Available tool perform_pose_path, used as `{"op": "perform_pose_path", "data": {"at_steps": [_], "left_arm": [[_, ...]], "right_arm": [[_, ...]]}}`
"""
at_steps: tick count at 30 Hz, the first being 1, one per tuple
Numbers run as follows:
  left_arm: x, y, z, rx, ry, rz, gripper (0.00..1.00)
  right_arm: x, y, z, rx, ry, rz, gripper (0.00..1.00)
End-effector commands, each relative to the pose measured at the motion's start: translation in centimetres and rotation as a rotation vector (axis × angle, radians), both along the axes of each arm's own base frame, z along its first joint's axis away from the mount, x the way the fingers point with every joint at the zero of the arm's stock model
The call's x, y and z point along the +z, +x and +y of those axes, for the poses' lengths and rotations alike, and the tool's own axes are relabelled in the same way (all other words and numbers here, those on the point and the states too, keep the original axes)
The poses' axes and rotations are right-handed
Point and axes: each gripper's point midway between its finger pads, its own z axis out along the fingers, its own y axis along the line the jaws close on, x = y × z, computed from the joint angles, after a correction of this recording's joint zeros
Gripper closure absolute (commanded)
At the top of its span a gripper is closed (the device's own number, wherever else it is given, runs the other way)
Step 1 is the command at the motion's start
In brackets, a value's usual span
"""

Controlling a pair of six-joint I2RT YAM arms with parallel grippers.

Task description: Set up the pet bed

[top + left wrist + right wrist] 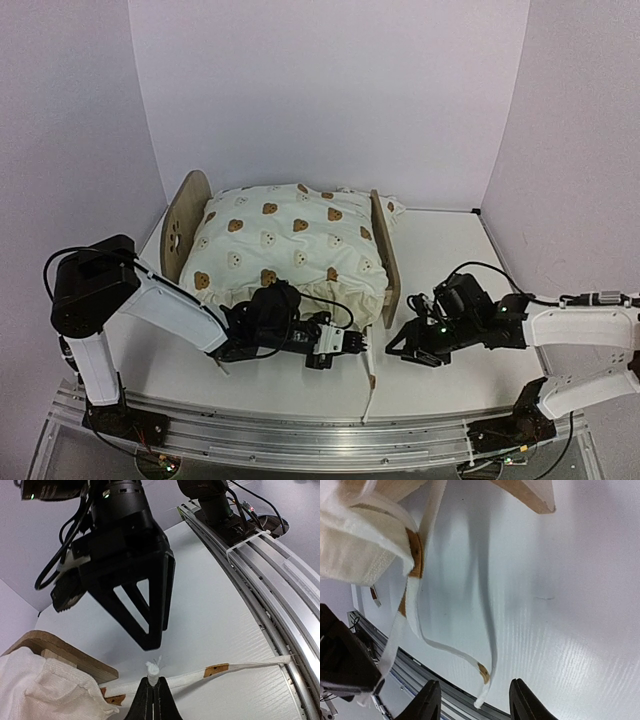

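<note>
The pet bed [186, 228] looks soft and light; hold its wooden ends. The left pincer [153, 686] pinches a floppy tie [250, 664]; the right pincer [472, 699] is spread.

White table [450, 250]; pale lilac walls [330, 90]
</note>
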Motion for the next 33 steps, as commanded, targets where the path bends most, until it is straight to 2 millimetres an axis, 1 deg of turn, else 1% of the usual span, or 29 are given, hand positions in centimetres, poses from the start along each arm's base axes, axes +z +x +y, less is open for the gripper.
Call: {"op": "perform_pose_path", "data": {"at_steps": [1,3,5,7,10,12,14,16,18,21,22,23,24,25,26,27,28,29,30,31,33], "left_arm": [[2.5,1.0,0.4,0.053,-0.001,0.123,1.0],[2.5,1.1,0.8,0.055,0.023,0.185,1.0],[2.0,1.6,1.2,0.083,0.048,0.26,1.0],[1.8,2.4,1.6,0.112,0.063,0.329,1.0],[1.7,2.3,1.9,0.111,0.079,0.364,1.0],[1.9,2.1,1.9,0.103,0.085,0.379,1.0],[2.4,2.1,1.8,0.1,0.084,0.393,1.0],[3.2,2.1,1.8,0.097,0.074,0.402,1.0],[4.1,2.2,1.7,0.094,0.055,0.406,1.0],[4.7,2.5,1.8,0.093,0.042,0.415,1.0],[4.9,2.6,1.8,0.094,0.039,0.416,1.0],[5.0,2.8,1.8,0.098,0.034,0.416,1.0],[5.1,3.1,1.9,0.104,0.029,0.418,1.0],[5.3,3.4,1.9,0.111,0.024,0.419,1.0],[5.5,3.7,1.9,0.117,0.016,0.418,1.0],[5.8,4.0,1.9,0.121,0.009,0.417,1.0],[6.1,4.2,2.0,0.122,0.005,0.413,1.0],[6.2,4.4,2.0,0.121,0.002,0.408,1.0],[6.3,4.4,2.1,0.118,0.001,0.401,1.0],[6.3,4.4,2.2,0.116,0.001,0.393,1.0],[6.4,4.5,2.2,0.114,0.001,0.385,1.0]], "right_arm": [[-0.6,-1.3,-1.9,0.067,-0.102,-0.109,0.52],[0.0,-1.9,-1.4,0.152,-0.152,-0.261,0.51],[0.2,-2.3,-0.6,0.233,-0.194,-0.376,0.5],[-0.5,-2.8,0.3,0.278,-0.204,-0.407,0.48],[-1.9,-2.6,2.0,0.265,-0.178,-0.411,0.43],[-2.3,-2.2,3.3,0.238,-0.138,-0.435,0.41],[-3.0,-1.8,3.7,0.215,-0.157,-0.443,0.37],[-4.0,-1.3,3.4,0.192,-0.201,-0.438,0.35],[-5.4,-1.0,2.4,0.154,-0.261,-0.428,0.35],[-7.1,-0.7,1.5,0.093,-0.314,-0.394,0.36],[-7.5,-0.6,1.6,0.088,-0.323,-0.383,0.38],[-7.8,-0.7,1.8,0.091,-0.328,-0.37,0.43],[-8.1,-0.8,2.1,0.096,-0.329,-0.358,0.52],[-8.5,-0.9,2.1,0.097,-0.334,-0.345,0.7],[-8.7,-1.0,1.9,0.093,-0.341,-0.339,0.83],[-8.6,-1.0,1.7,0.089,-0.344,-0.344,0.91],[-7.7,-0.8,1.6,0.089,-0.332,-0.372,0.97],[-6.4,-0.4,1.7,0.093,-0.314,-0.412,1.0],[-4.8,0.0,1.9,0.098,-0.303,-0.461,1.0],[-2.9,0.6,2.0,0.103,-0.292,-0.515,1.0],[2.1,1.8,2.0,0.12,-0.271,-0.632,1.0]]}}
